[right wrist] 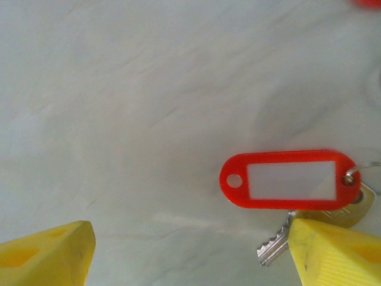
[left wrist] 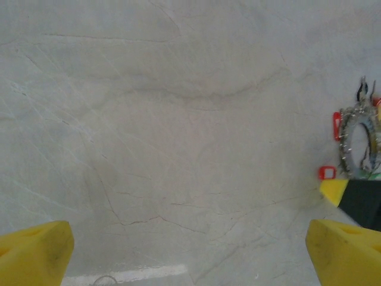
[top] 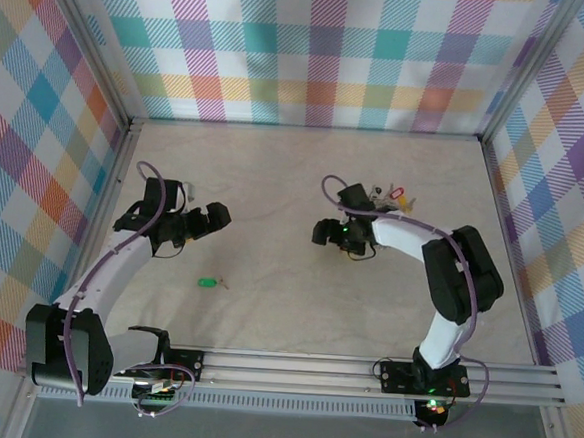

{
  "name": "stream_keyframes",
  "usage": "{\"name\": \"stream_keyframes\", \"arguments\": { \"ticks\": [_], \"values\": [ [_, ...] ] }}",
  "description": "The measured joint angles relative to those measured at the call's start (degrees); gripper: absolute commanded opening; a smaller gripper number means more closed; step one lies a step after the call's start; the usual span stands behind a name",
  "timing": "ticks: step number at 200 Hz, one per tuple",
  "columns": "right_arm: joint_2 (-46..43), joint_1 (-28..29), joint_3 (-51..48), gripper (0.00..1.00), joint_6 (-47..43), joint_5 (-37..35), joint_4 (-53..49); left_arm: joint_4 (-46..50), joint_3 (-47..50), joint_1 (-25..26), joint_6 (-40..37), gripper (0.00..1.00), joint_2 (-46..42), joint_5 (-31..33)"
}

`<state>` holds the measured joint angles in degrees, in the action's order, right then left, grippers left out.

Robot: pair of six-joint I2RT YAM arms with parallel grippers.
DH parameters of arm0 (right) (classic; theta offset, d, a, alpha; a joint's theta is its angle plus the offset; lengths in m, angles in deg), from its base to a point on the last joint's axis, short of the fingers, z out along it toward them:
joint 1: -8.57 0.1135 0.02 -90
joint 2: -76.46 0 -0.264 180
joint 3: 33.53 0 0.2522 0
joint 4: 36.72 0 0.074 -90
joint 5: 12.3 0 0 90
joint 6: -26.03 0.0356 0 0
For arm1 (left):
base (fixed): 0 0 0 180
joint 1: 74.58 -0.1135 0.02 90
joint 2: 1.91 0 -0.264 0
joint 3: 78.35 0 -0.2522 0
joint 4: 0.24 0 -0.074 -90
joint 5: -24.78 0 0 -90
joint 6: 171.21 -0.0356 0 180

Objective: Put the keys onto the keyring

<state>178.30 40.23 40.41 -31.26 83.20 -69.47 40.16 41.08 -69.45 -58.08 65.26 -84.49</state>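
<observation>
Right fingers [right wrist: 333, 253]: spread wide, holding nothing. A red-tagged key [right wrist: 290, 179] lies flat on the counter [top: 295, 169] between them, toward 3 o'clock in the right wrist view. Its blade runs up against the finger on that side. Whether its small split ring is joined to the keyring cannot be told.

Left fingers [left wrist: 345, 253]: spread wide, holding nothing, with bare counter between them.

Keyring [left wrist: 346, 142]: lies on the counter at 3 o'clock in the left wrist view, just beyond the right arm's fingertip. Several silver keys and red tags already hang around it.

Green-tagged key [top: 206, 282]: lies loose at 6 o'clock of the left arm's fingers in the top view, well apart from the keyring.

Status, as a judgement: partly complete. Part of the set is on the ring. At least the green-tagged key remains to be picked up, carried across and threaded on. The red-tagged key may also remain.
</observation>
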Motion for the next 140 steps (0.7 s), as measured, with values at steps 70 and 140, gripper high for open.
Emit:
{"name": "stream_keyframes", "arguments": {
  "ticks": [70,140],
  "values": [
    [0.57,16.92,5.46,0.84,4.46,0.63,-7.10,0.22,0.11,0.00,0.00,1.00,-1.31,0.48],
    [-3.91,12.35,10.78,0.40,10.54,-14.12,-18.47,0.17,0.15,0.04,0.24,1.00,-1.25,0.90]
  ]
}}
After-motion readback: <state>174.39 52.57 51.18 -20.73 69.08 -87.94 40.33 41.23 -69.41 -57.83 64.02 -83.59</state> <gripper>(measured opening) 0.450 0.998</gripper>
